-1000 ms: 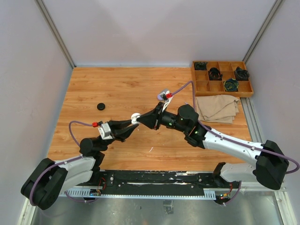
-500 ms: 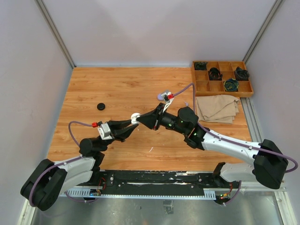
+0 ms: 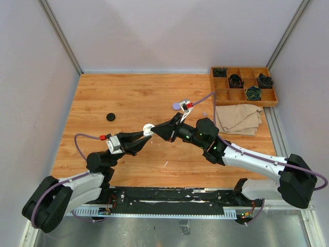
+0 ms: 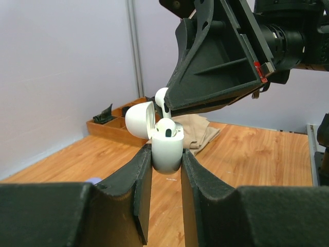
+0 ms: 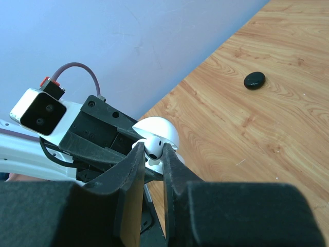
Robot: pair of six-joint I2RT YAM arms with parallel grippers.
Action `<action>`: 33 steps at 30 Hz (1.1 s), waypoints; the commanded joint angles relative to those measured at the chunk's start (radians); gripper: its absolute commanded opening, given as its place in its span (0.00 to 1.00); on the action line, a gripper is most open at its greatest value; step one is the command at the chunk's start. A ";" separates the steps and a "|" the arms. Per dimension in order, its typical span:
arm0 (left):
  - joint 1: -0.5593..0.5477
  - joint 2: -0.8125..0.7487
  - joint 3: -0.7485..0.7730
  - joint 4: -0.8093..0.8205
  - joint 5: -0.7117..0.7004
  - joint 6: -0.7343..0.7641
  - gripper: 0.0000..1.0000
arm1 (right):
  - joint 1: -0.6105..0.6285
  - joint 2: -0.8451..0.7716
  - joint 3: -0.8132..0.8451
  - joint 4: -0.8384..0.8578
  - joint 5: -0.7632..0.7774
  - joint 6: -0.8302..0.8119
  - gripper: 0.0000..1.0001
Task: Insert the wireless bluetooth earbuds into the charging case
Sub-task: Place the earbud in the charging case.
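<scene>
**Over the table's middle, an earbud held at the open case**

Above the wooden tabletop (image 3: 128, 92), the left gripper (image 4: 166, 172) is clamped on a white rounded plastic charging case (image 4: 167, 152). The case is upright, its hinged lid (image 4: 140, 119) swung open, and it is held clear of the table. One white stemmed earbud (image 4: 167, 129) sits in the case.

Facing it from the opposite side, the right gripper (image 5: 152, 154) is pinched tight on a second white stemmed earbud (image 5: 153, 146). This one is head up and stem down, just behind the seated one at the case mouth. Whether its stem has entered the socket cannot be told.

Well to the left on the table lies a small black round disc (image 3: 110, 117). At the far right corner sits a compartmented wooden tray (image 3: 224, 94), with a folded beige cloth (image 3: 237, 118) just in front of it.
</scene>
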 commanded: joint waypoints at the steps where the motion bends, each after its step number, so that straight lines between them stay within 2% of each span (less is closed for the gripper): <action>1: 0.003 -0.016 -0.130 0.160 -0.021 0.021 0.00 | 0.019 0.006 -0.015 0.024 -0.020 0.032 0.08; 23: 0.003 -0.040 -0.133 0.140 -0.042 0.022 0.00 | 0.025 0.042 -0.023 0.077 -0.058 0.072 0.09; 33: 0.003 -0.043 -0.133 0.135 -0.042 0.022 0.00 | 0.025 0.015 -0.031 0.030 -0.024 0.036 0.19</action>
